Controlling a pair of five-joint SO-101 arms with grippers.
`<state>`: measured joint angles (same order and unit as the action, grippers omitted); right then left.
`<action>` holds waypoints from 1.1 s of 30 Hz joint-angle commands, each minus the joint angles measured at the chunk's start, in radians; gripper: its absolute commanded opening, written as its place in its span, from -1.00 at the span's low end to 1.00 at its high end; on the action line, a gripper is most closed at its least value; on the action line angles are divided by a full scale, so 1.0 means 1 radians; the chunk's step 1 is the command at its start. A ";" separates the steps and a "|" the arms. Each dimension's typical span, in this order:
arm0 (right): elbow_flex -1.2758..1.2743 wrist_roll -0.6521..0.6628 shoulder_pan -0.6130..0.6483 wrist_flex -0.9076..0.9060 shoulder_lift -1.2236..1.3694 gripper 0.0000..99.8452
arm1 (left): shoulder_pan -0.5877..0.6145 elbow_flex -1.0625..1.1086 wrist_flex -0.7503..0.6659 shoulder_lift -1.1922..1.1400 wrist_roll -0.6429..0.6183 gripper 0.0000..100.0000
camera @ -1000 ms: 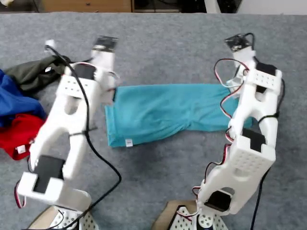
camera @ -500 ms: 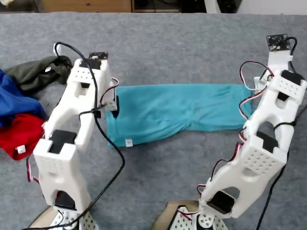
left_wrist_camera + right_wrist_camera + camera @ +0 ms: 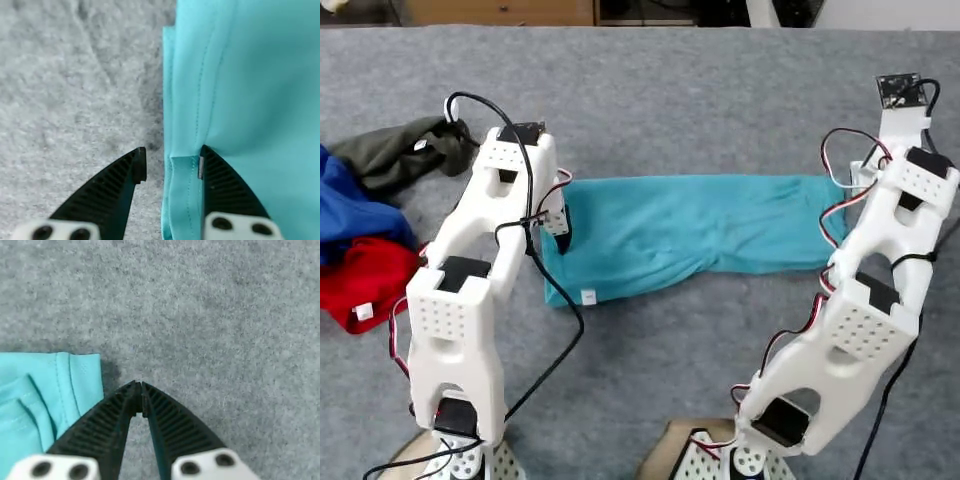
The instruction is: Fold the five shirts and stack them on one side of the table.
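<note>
A teal shirt [image 3: 690,235], folded into a long band, lies across the middle of the grey table. My left gripper [image 3: 170,167] is open at the shirt's left end: one finger rests on the carpet, the other on the hemmed edge [image 3: 182,190]. In the high view that gripper [image 3: 560,232] hangs at the band's left edge. My right gripper [image 3: 138,386] is shut and holds nothing, low over bare carpet just off the teal shirt's [image 3: 45,390] right-end corner. More shirts lie bunched at the far left: dark olive [image 3: 395,150], blue [image 3: 345,205] and red [image 3: 365,275].
The right arm [image 3: 905,200] stands over the band's right end and hides part of it. Cables loop beside both arms. Wooden furniture [image 3: 500,12] lies beyond the table's far edge. Grey carpet stretches behind and in front of the teal shirt.
The right arm swung right, off the shirt to just past its right end. The left arm drew in and lowered its gripper to the shirt's left edge. The shirt barely shifted.
</note>
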<state>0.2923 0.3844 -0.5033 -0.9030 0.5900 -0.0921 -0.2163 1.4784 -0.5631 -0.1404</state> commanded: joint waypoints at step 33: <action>0.097 -0.153 -0.096 0.081 0.044 -0.99 | 0.094 -0.157 -0.005 0.142 0.034 -0.96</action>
<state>0.3322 0.2892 -0.5524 -0.8447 0.6421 -0.0368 -0.2608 1.4277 -0.4910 -0.1404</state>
